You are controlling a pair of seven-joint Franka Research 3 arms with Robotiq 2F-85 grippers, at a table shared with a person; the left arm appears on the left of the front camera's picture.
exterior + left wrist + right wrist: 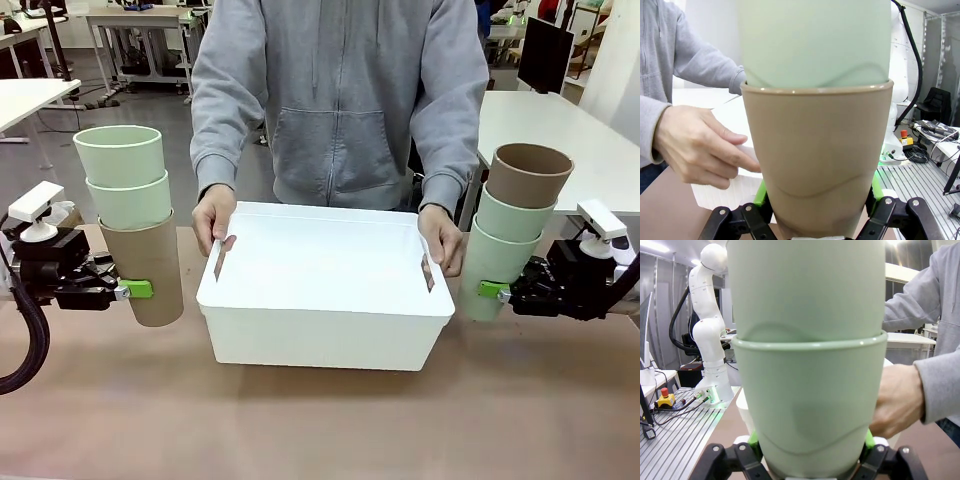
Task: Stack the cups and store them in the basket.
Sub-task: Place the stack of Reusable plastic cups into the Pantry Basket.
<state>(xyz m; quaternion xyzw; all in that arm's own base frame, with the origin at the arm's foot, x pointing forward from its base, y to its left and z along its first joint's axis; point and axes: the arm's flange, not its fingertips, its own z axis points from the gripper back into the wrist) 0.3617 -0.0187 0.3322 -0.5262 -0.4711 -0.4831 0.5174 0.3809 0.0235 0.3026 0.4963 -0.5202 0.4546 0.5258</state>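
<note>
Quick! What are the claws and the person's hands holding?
Left gripper: shut on the brown bottom cup of its stack.
Right gripper: shut on the green bottom cup of its stack.
Person's hands: holding the basket.

mint cup [815,40] top cropped, basket [722,192] mostly behind brown cup [815,160]

The basket [320,340] stands between the left cup stack [135,220] and right cup stack [510,235]
</note>
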